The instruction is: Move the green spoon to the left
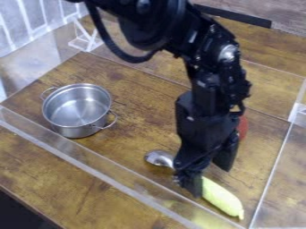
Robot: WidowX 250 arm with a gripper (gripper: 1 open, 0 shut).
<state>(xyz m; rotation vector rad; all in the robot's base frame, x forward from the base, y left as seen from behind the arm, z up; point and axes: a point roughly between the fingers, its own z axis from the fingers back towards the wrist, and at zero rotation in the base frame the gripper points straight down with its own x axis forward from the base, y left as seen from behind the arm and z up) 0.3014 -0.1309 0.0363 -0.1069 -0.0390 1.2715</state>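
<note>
**Gripper Positioned Over Green Spoon, Jaws Apart**

The black robot arm point(203, 63) enters from the top of the view and descends toward the 5 o'clock region of the wooden table point(131, 89). Its gripper point(195, 175) points straight down. The jaws stand apart at their widest setting and clamp nothing.

The green spoon point(216, 194) lies flat on the table at the 5 o'clock position. Its round silver bowl point(159, 160) shows to the left of the gripper, toward 9 o'clock from it. Its thick pale yellow-green handle point(224, 199) extends toward 4 o'clock, below and to the right of the gripper. The gripper covers the junction between bowl and handle. Whether the fingertips touch the spoon cannot be told from this view.

A silver pot point(78, 109) stands upright at the 9 o'clock side of the table, well apart from the spoon. Its interior shows bare metal.

A small red object point(242, 127) is partly visible at 3 o'clock, just behind the arm body; its form is too obscured to identify.

A clear plastic wall point(107, 174) runs diagonally across the near edge of the table, from 9 o'clock toward 6 o'clock.
</note>
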